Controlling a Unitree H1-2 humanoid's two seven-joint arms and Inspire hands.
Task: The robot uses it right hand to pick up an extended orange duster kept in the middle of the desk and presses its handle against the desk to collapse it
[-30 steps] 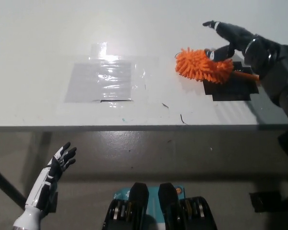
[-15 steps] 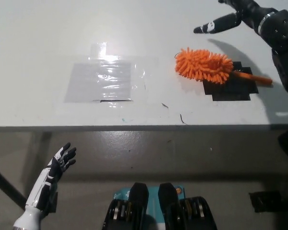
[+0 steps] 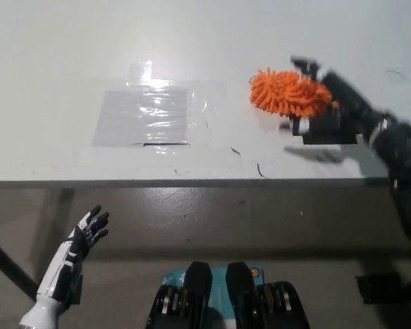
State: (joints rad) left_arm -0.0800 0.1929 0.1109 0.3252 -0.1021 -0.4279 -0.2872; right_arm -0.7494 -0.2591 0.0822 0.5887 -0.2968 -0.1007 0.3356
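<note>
Task is at the reach stage: the duster (image 3: pixel 288 93) lies on the tabletop (image 3: pixel 68 55), not yet lifted, so grasp, lift and the handle press are all left to do. The right hand (image 3: pixel 329 106) is at the duster's handle end w/ fingers spread, 1 above the fluffy head and 1 below it; blur hides whether they touch, but it looks open w/ nothing held. The duster sits right of middle, on a black patch (image 3: pixel 329 133). Its long axis runs roughly left-right, head to the left, handle to the right and hidden under the hand, so extended vs collapsed can't be told. Clear taped film (image 3: pixel 147 113) lies well apart, to the left. The left hand (image 3: pixel 82 236) rests below the tabletop edge, fingers apart, empty.
</note>
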